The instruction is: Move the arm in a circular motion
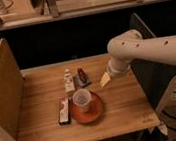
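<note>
The cream-white arm [149, 49] of thick rounded segments with small dark holes reaches in from the right over the wooden table [45, 128]. It bends down at a rounded joint and ends in the gripper, a pale yellowish flat tip [104, 79]. The tip hangs above the table's right half, just right of a small dark red bottle [82, 76] and above and right of the orange plate [88, 113]. It holds nothing that I can see.
A clear plastic cup [82, 100] stands on the orange plate. A small white bottle [68, 81] stands beside the dark red bottle. A mostly white box with black edges lies left of the plate. A wooden side panel [3, 94] rises at the table's left edge.
</note>
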You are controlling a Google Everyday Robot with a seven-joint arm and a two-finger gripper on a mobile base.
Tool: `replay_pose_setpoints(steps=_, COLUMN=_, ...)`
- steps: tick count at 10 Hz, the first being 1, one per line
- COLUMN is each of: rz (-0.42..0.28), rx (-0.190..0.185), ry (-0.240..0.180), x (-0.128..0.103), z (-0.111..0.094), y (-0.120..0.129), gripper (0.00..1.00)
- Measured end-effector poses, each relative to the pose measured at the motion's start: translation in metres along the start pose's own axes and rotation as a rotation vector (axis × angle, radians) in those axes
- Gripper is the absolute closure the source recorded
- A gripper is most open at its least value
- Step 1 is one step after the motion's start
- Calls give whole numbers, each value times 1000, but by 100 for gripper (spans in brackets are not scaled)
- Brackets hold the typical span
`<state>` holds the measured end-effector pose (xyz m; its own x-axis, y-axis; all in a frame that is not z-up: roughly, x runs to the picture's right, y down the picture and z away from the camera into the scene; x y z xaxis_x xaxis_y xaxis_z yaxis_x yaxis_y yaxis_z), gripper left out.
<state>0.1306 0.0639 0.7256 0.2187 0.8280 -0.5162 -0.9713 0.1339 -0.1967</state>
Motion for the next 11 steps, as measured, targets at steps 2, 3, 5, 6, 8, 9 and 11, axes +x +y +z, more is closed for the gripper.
replay_pose_setpoints(steps=2, rz=-1, rx=1, ry=0, x=0, z=0, y=0, gripper=26)
replay_pose_setpoints(steps=3, rz=-5, rx=5, ry=0, x=-1, z=0, y=0, gripper=26)
replay_pose_setpoints(steps=5, rz=47, rx=53, ry=-38, x=-19, z=2, y=-26, gripper=26)
replay_pose_setpoints(steps=6, rz=79, rx=92, ry=-88, x=-40, z=-1, y=-50, gripper=26)
replay_pose_setpoints(steps=8, rz=77, rx=138, ry=-170, x=-77, z=-8, y=-79, gripper=26)
replay_pose_setpoints(steps=9, rz=47, rx=146, ry=-196, x=-93, z=-9, y=-82, gripper=26)
replay_pose_setpoints(steps=11, rz=-78, rx=98, ry=-250, x=-137, z=1, y=-55, gripper=26)
